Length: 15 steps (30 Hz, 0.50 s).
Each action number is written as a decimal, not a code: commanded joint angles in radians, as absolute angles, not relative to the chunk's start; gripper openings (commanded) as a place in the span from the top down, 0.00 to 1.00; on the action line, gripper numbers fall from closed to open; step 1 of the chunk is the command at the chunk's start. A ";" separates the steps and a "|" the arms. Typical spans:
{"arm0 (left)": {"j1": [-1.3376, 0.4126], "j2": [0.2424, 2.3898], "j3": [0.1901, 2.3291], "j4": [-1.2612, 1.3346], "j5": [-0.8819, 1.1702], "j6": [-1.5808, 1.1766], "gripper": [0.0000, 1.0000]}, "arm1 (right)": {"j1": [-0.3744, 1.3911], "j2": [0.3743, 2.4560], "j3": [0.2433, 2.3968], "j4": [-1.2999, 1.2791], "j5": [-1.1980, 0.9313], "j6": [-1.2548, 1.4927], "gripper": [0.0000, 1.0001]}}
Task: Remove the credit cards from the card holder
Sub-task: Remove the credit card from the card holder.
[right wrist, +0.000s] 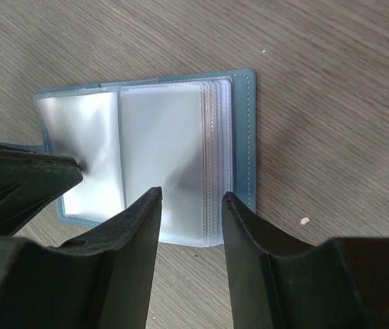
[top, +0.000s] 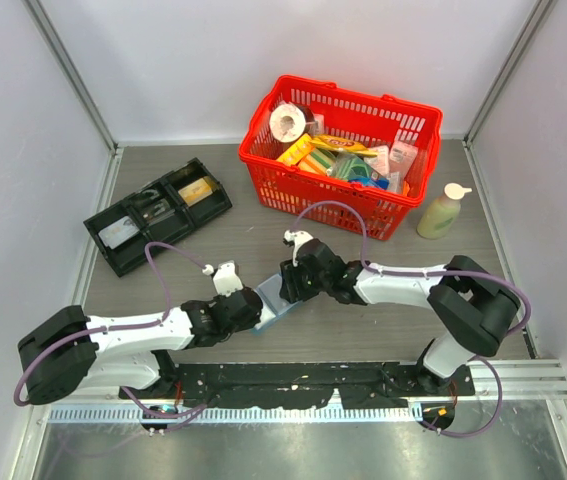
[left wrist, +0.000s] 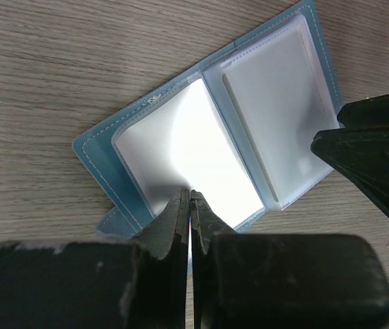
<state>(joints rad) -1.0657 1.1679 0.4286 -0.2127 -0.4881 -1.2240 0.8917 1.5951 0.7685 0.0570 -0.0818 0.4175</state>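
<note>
Nearest the bases, the left gripper [left wrist: 189, 195] has its fingers pressed together on the near edge of the card holder [left wrist: 269, 103]. The holder lies open on the counter [left wrist: 43, 82] between the two arms, its clear pockets facing up and showing no card. Just beyond, the right gripper [right wrist: 191, 195] hovers with its fingers apart over the stacked pockets. If they close on several leaves at once, the soft holder could drag along or fold shut. Farther back, a grey card [top: 118, 232] and a tan card [top: 198, 190] seem to lie in the black tray [top: 170, 237].

arms [top: 128, 335]: white links, black joints | cables [top: 333, 203]: purple | right pincer [right wrist: 191, 195]: black
</note>
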 commanded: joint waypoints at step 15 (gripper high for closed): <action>-1.063 1.181 0.420 -0.196 -0.492 -1.235 0.96 | 0.911 1.552 0.750 0.135 -0.058 0.422 0.55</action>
